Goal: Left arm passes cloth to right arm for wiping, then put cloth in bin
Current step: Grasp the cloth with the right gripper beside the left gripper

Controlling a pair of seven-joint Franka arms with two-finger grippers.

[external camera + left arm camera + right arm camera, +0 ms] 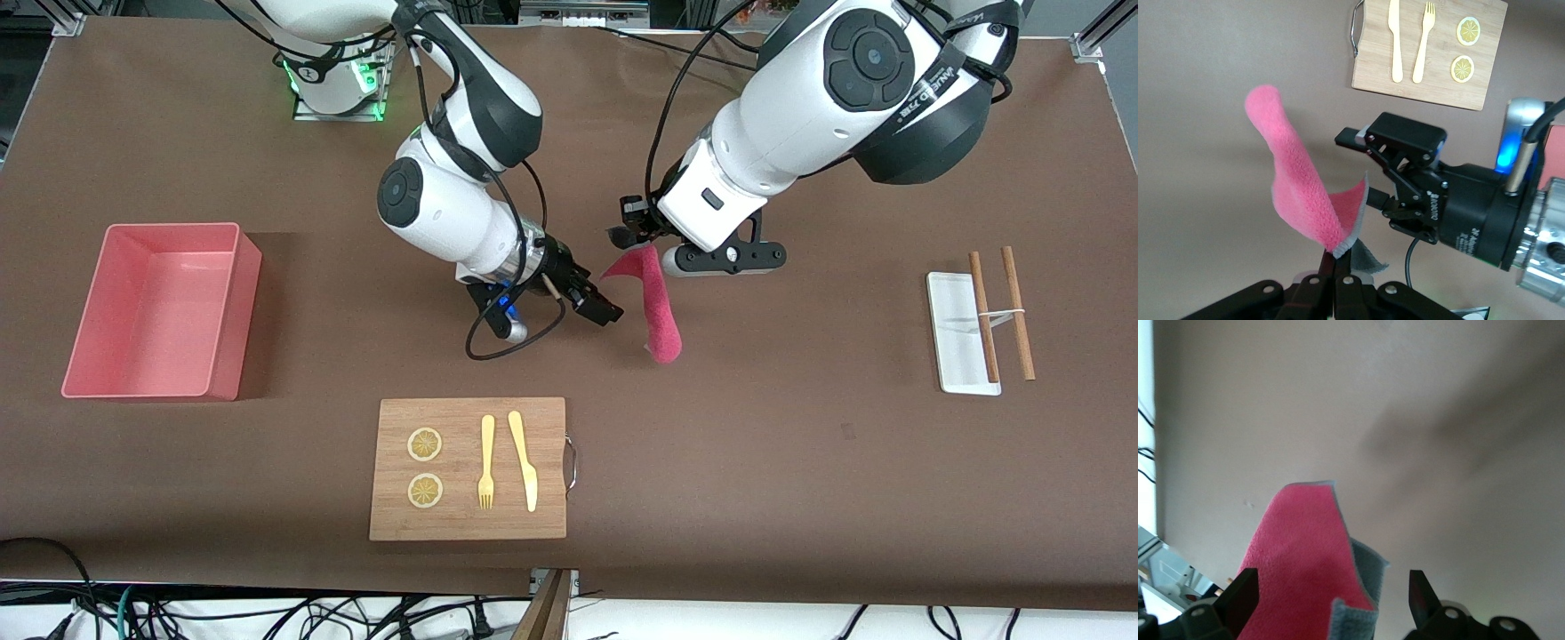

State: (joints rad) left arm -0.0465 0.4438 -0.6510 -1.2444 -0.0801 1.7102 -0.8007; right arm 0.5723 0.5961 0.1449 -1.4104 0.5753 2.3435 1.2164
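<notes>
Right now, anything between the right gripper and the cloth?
Nothing. The left wrist view shows only air between the open right gripper and the cloth, which hangs from the shut left gripper.

A robotics lab, staged for tests rather than lived in; two white robot arms (462, 204) stand bolted at one edge of a brown-covered tabletop (800, 462); aluminium frame corners (1098, 36) show at that edge; loose black cables (267, 613) trail on the floor nearest the front camera; a green status light (293, 80) glows on one base.
</notes>
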